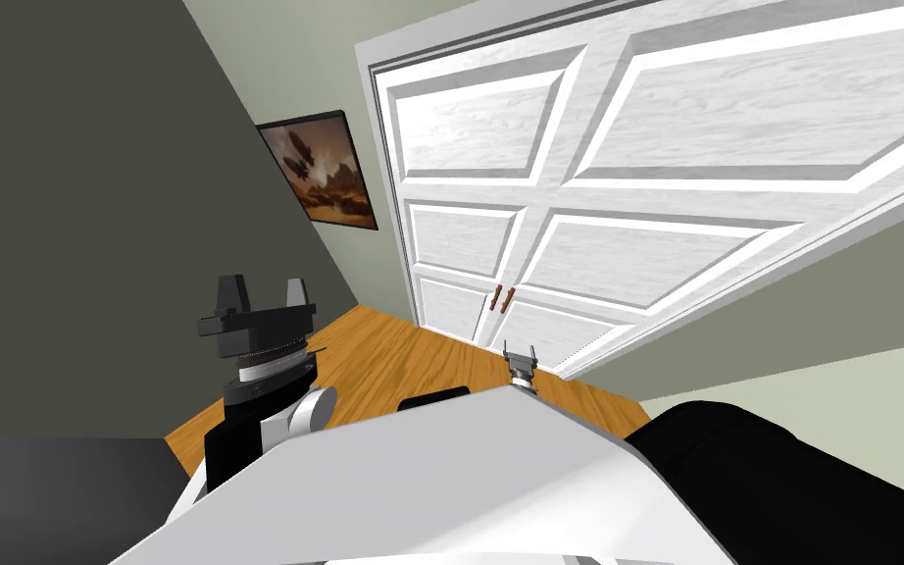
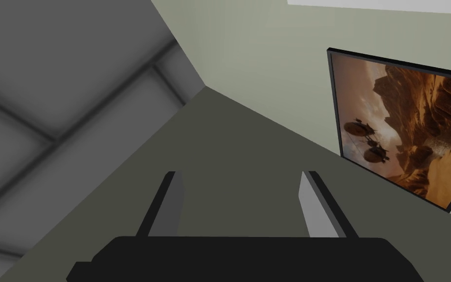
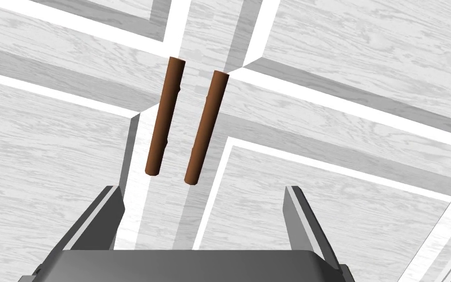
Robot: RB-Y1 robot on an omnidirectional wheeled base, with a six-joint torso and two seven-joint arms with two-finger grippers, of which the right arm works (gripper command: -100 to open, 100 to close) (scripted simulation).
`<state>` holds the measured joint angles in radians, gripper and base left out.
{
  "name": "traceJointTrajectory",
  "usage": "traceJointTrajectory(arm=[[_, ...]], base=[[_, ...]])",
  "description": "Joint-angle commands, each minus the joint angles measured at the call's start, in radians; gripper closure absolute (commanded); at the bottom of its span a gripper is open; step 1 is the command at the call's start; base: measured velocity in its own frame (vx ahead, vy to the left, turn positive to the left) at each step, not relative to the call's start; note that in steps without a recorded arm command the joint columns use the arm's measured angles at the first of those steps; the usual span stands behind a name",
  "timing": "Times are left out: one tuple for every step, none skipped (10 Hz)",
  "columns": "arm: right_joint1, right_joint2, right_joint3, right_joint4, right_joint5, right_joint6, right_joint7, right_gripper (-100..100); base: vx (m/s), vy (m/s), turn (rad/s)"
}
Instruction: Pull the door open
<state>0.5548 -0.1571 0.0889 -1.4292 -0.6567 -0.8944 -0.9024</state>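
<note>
Our right claw (image 3: 201, 188) stands wide near the door's (image 3: 366, 63) handles (image 3: 206, 127), apparently not touching; left claw (image 2: 241, 174) wide, left of the door.

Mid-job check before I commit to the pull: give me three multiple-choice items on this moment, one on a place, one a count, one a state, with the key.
1. Where are the brown handles relative to the right gripper?
A. Clamped between its fingers
B. Just ahead of its fingertips, untouched
C. Far off to one side, near the hinges

2. How many handles are on the white door?
A. One
B. Two
C. Four

3. What state is the left gripper in?
A. Open and empty
B. Shut on a handle
C. Shut on a cloth

Key:
1 B: the right wrist view shows both bars beyond the spread fingers, with a gap.
2 B: two bars stand side by side at the door's middle seam.
3 A: its fingers stand wide apart with nothing between them.
</note>
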Motion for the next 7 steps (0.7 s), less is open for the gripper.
traceJointTrajectory(arm=[[0.003,-0.005,0.002,0.021,-0.022,-0.01,-0.03,-100],[0.003,-0.009,0.006,0.049,-0.046,-0.023,-0.062,-100],[0.003,-0.01,0.008,0.063,-0.058,-0.03,-0.078,-100],[0.003,-0.012,0.01,0.077,-0.071,-0.036,-0.094,-100],[0.002,-0.015,0.013,0.102,-0.092,-0.048,-0.122,-100],[0.002,-0.016,0.015,0.115,-0.103,-0.054,-0.136,-100],[0.001,-0.019,0.018,0.139,-0.124,-0.065,-0.163,-100]], base=[[0.065,-0.048,0.087],[0.116,-0.085,0.164],[0.121,-0.115,0.181],[0.098,-0.088,0.118],[0.105,-0.086,0.173],[0.098,-0.084,0.142],[0.111,-0.116,0.167]])
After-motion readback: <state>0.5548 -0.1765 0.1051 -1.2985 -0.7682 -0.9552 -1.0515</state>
